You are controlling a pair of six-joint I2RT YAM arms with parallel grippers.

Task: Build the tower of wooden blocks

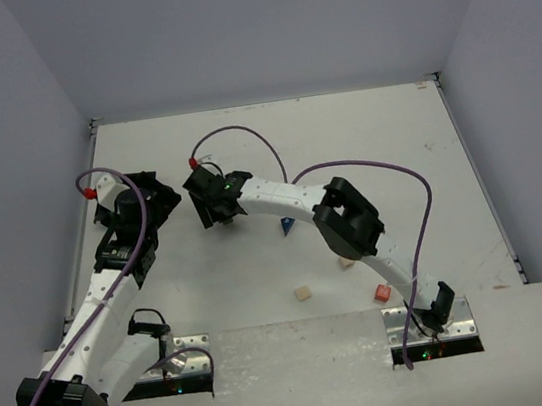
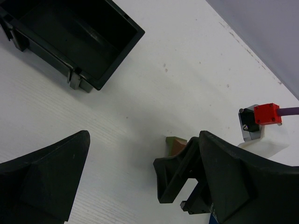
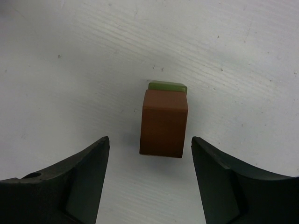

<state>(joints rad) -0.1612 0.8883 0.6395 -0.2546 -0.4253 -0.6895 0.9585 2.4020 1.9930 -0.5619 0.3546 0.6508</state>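
Note:
The olive-green oblong (image 3: 167,86) stands on the white table, and a brown block with it faces the right wrist camera. My right gripper (image 3: 149,142) is open, one fingertip on each side of the block with a gap on both sides. In the overhead view this gripper (image 1: 219,208) is at the table's middle left. From the left wrist the same block (image 2: 175,143) peeks out behind a right-arm finger. My left gripper (image 2: 140,186) is open and holds nothing. The blue wedge (image 1: 287,225), two tan cubes (image 1: 304,292) (image 1: 346,263) and the red cube (image 1: 383,293) lie apart by the right arm.
A black square tray (image 2: 84,42) sits just beyond my left gripper. The right arm (image 1: 349,217) arches over the loose blocks, with purple cables looping above the table. Grey walls close in the table on three sides.

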